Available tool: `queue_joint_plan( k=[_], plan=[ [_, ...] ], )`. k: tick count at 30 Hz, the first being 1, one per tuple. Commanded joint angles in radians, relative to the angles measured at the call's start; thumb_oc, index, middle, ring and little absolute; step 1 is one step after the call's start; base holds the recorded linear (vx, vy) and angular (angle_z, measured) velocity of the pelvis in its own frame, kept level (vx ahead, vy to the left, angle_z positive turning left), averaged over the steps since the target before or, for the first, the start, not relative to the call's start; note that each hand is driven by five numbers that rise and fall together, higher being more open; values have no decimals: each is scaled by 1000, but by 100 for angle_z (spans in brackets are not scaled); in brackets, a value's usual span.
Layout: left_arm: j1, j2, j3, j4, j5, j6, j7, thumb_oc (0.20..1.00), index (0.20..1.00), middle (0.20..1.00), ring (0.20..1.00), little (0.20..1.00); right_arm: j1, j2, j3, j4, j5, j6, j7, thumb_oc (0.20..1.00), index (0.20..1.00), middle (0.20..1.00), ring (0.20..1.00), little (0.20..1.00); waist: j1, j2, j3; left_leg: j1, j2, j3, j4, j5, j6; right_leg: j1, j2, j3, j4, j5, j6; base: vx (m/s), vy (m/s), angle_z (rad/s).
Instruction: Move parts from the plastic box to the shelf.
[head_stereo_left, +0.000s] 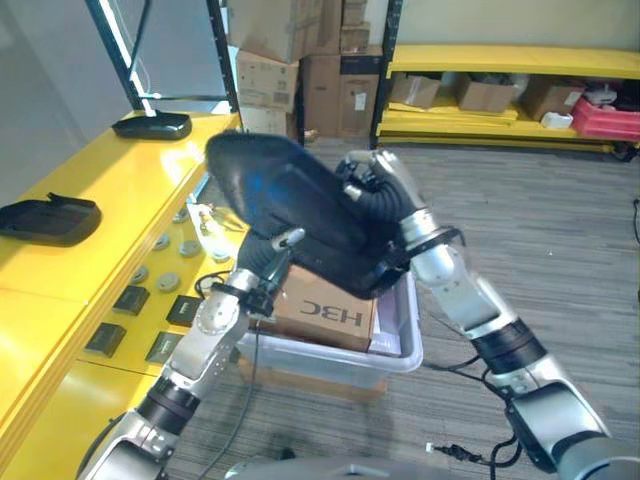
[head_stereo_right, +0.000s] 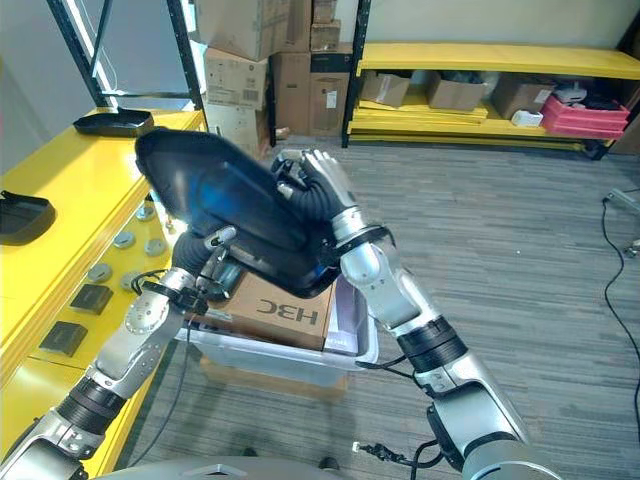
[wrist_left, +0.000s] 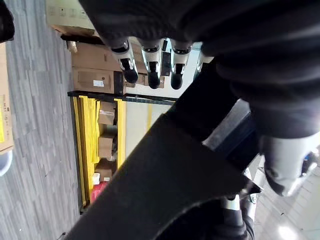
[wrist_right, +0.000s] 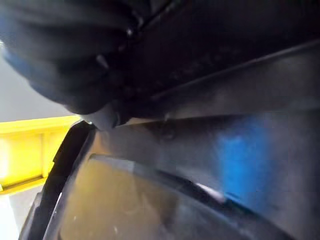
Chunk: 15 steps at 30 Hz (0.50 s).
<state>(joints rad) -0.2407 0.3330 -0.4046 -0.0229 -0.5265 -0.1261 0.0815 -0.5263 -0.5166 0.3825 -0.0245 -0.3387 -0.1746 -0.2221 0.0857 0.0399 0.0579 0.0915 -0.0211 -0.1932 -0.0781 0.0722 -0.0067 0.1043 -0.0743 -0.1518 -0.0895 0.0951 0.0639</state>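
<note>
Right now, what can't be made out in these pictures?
- Right hand: its fingers can be seen at the edge of the black part in both eye views; its wrist view is blurred.
- Plastic box: contents beneath the cardboard carton are hidden.
- Left hand: contact with the part is unclear.

A: What stands along the back wall?
B: A stack of cardboard boxes (head_stereo_left: 290, 60), piled high, just beside a black upright post (head_stereo_left: 385, 70); to its right, a far yellow rack (head_stereo_left: 500, 60) with two levels.
A: And on that rack's lower level?
B: Several small open cardboard cartons (head_stereo_left: 485, 95) in a row; beside them a white object (head_stereo_left: 556, 120), too small to tell; at the right end a red crate (head_stereo_left: 605, 118).
A: The ground?
B: Grey striped flooring (head_stereo_left: 540, 220).
</note>
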Motion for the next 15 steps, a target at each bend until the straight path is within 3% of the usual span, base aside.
queue_joint_plan(
  k=[1, 6, 7, 8, 15],
  plan=[
    [-87, -16, -41, 77, -39, -19, -2, 1000, 1000, 1000, 1000, 1000, -181, 22, 7, -36, 58, -43, 4, 200, 200, 200, 200, 200, 11, -28, -65, -17, 39, -21, -9, -46, -31, 90, -72, -7, 23, -143, 65, 2, 3, 3],
    [-111, -25, -65, 81, -89, -7, -7, 1000, 1000, 1000, 1000, 1000, -205, 48, 67, -8, 72, -41, 35, 200, 200, 200, 200, 200, 14, -25, -63, -20, 35, -25, -9, -45, -31, 92, -77, -15, 22, -141, 66, 0, 0, 0],
    [-122, -28, -69, 86, -81, -8, -8, 715, 715, 715, 715, 715, -208, 61, 90, -2, 91, -44, 51, 200, 200, 200, 200, 200, 16, -25, -63, -20, 34, -26, -9, -43, -32, 93, -78, -19, 21, -140, 67, -2, 7, 4],
    [-129, -28, -71, 89, -75, -11, -7, 200, 200, 200, 200, 200, -210, 65, 99, -2, 99, -46, 57, 200, 200, 200, 200, 200, 16, -25, -62, -22, 34, -27, -9, -43, -32, 92, -78, -20, 22, -140, 67, 0, 0, 6],
    [-146, -23, -65, 89, -31, -36, -11, 200, 200, 200, 200, 200, -209, 84, 135, -12, 133, -61, 89, 200, 200, 200, 200, 200, 20, -27, -61, -26, 35, -29, -9, -42, -33, 89, -79, -22, 22, -141, 65, 0, -4, 5]
  ],
)
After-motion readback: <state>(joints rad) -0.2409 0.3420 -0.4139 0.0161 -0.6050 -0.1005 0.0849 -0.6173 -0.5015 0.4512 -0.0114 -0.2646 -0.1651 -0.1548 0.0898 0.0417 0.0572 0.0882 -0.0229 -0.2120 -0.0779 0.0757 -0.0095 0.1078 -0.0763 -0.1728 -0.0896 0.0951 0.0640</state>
